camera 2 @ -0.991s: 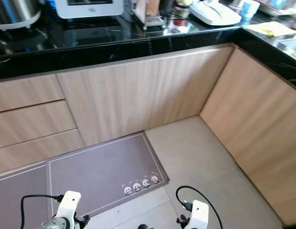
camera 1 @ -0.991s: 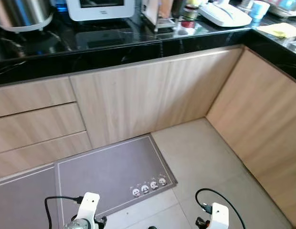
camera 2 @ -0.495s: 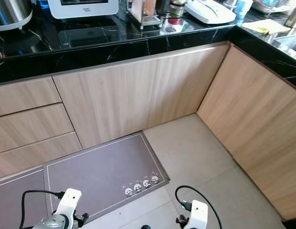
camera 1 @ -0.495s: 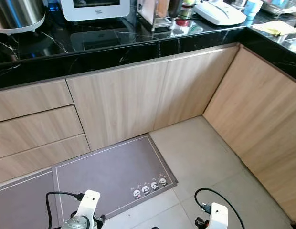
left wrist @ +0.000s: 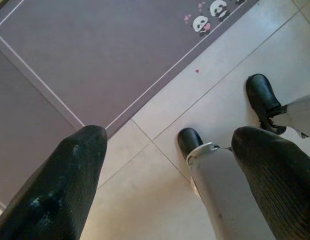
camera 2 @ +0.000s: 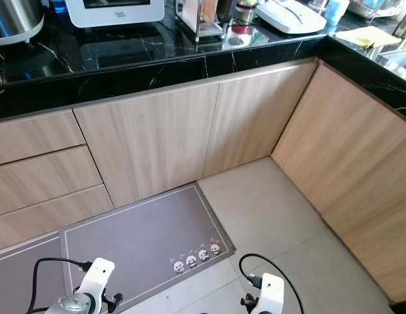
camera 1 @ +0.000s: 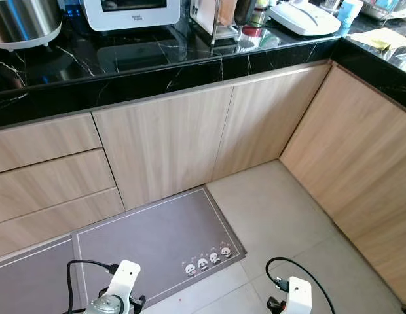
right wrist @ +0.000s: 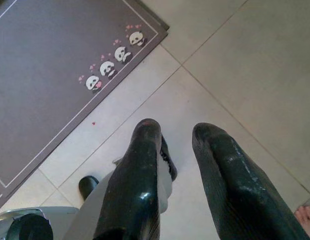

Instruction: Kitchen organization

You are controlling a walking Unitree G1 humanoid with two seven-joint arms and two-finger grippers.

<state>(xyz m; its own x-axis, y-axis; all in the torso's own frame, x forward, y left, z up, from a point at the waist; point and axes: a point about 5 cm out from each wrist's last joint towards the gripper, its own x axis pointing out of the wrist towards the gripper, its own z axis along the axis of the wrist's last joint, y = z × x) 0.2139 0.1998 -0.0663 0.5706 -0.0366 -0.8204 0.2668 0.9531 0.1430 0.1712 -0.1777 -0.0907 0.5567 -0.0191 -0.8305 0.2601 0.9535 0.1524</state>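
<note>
Both arms hang idle, pointing down at the tiled floor [camera 1: 275, 203]. The left hand [left wrist: 170, 165] has its two fingers spread wide; the right hand [right wrist: 177, 150] has its two fingers a small gap apart, holding nothing. Below lies one grey mat [camera 1: 150, 242] bearing four panda faces [right wrist: 112, 67]. Ahead, the black tabletop [camera 1: 150, 55] carries one white oven [camera 1: 131, 12], one steel pot [camera 1: 23, 23] and one white lidded appliance [camera 1: 304, 18].

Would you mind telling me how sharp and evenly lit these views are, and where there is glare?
Eye views: sharp, evenly lit; the glossy black countertop mirrors the white appliance. Left wrist view: floor mat in focus, the left pincer fingers blurred by closeness. Right wrist view: soft sheen on the right pincer fingers, pale tiles bright.
</note>
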